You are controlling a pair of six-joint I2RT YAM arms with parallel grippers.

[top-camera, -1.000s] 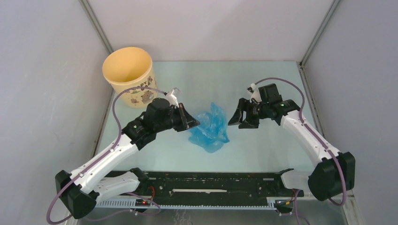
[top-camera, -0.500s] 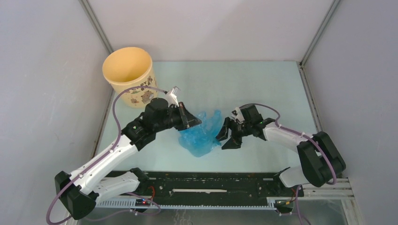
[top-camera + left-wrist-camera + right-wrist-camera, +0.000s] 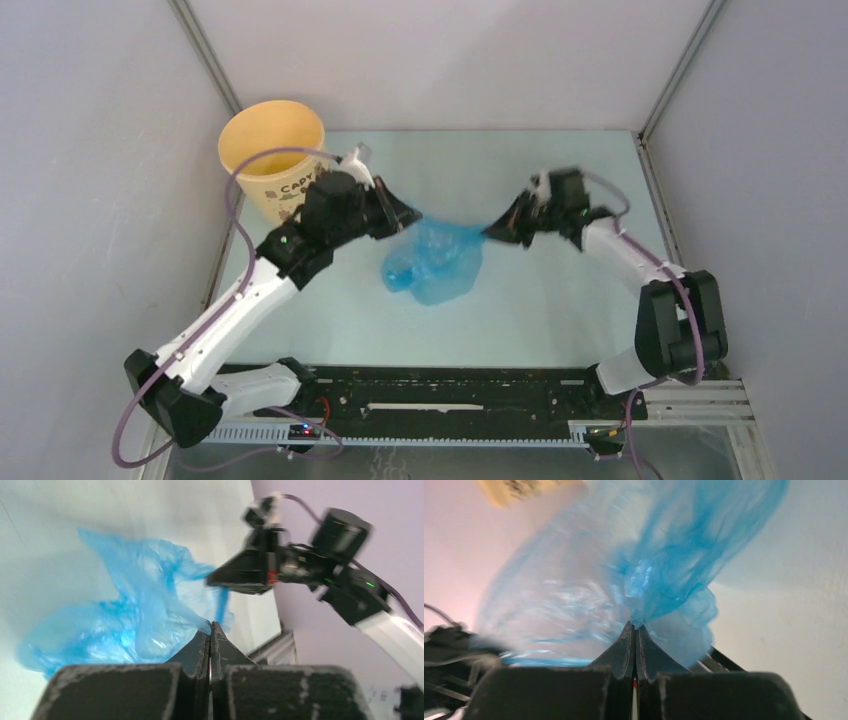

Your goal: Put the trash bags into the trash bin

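A crumpled blue trash bag [image 3: 437,258] hangs stretched between my two grippers above the middle of the table. My left gripper [image 3: 408,215] is shut on the bag's left edge [image 3: 150,605], and my right gripper [image 3: 490,232] is shut on its right edge [image 3: 659,580]. The film bunches at each pair of fingertips. The tan-yellow trash bin [image 3: 268,140] stands at the back left, just behind the left wrist. Its printed outer wall [image 3: 285,190] shows and its inside looks empty; a blurred corner of the bin [image 3: 519,490] appears at the top of the right wrist view.
Grey walls with metal corner posts [image 3: 205,55] close in the pale green table [image 3: 560,300] on three sides. A black rail [image 3: 450,392] runs along the near edge between the arm bases. The right arm [image 3: 345,575] shows in the left wrist view.
The right gripper came in from the right and closed on the bag's right edge. Both grippers then moved back and the left one rose, lifting and stretching the bag. The left arm swung toward the bin.
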